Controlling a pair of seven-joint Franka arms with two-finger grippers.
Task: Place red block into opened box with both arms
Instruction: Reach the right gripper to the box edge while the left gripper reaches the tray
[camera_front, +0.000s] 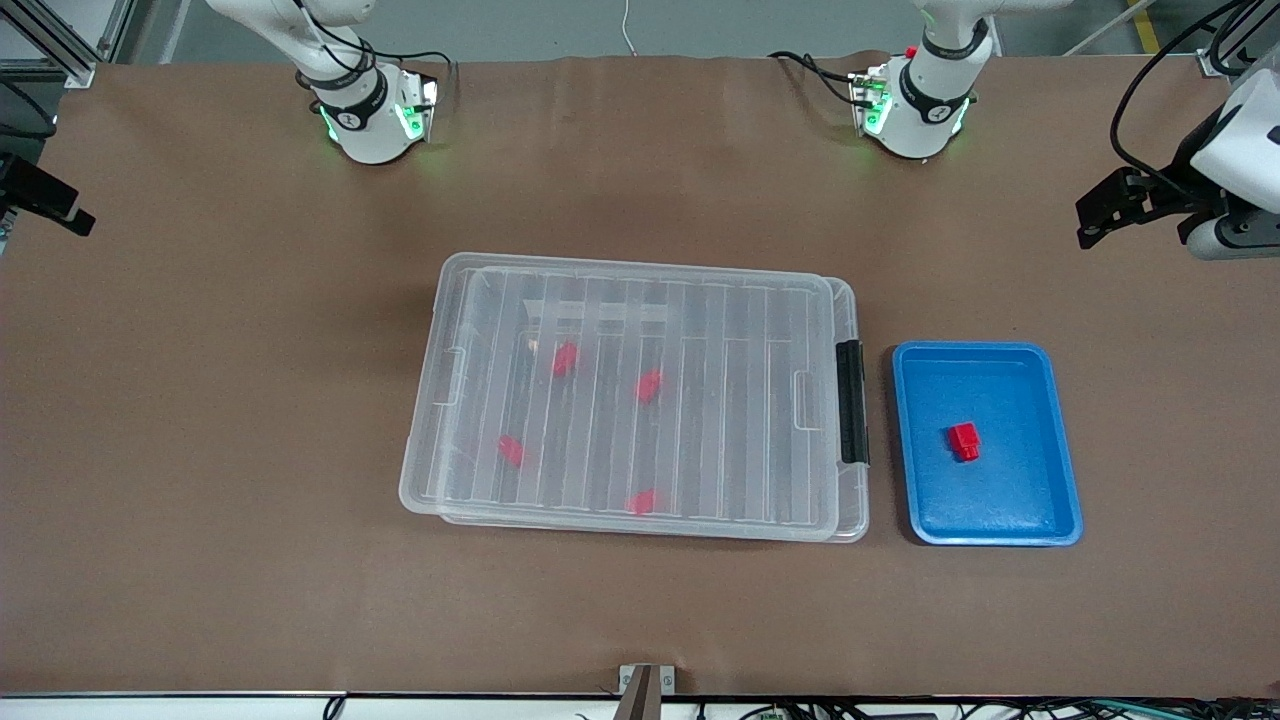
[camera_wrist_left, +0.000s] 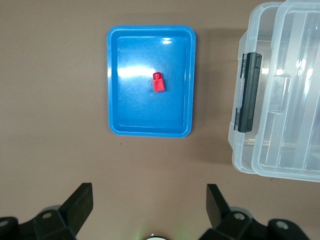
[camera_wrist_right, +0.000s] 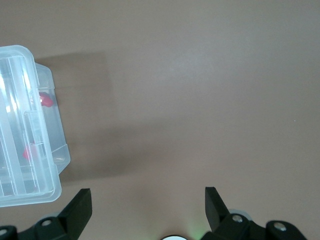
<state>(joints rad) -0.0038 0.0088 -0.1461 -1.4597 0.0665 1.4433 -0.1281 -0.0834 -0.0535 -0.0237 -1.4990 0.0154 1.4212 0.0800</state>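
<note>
A red block (camera_front: 965, 441) (camera_wrist_left: 159, 83) lies in the blue tray (camera_front: 1060, 470) (camera_wrist_left: 114, 85), beside the latch end of the clear box (camera_front: 450, 470) (camera_wrist_left: 245, 155). The ribbed lid (camera_front: 700, 330) lies on the box, slightly shifted; several more red blocks (camera_front: 565, 359) (camera_wrist_right: 46, 100) show through it. My left gripper (camera_front: 1092, 222) (camera_wrist_left: 148, 192) hangs open over bare table at the left arm's end, apart from the tray. My right gripper (camera_front: 62, 205) (camera_wrist_right: 147, 192) hangs open over bare table at the right arm's end, apart from the box (camera_wrist_right: 30, 150). Neither holds anything.
The brown table (camera_front: 250, 500) spreads wide around box and tray. A black latch (camera_front: 851, 400) (camera_wrist_left: 247, 92) sits on the box's short end next to the tray. The arm bases (camera_front: 365, 120) stand along the table's edge farthest from the front camera.
</note>
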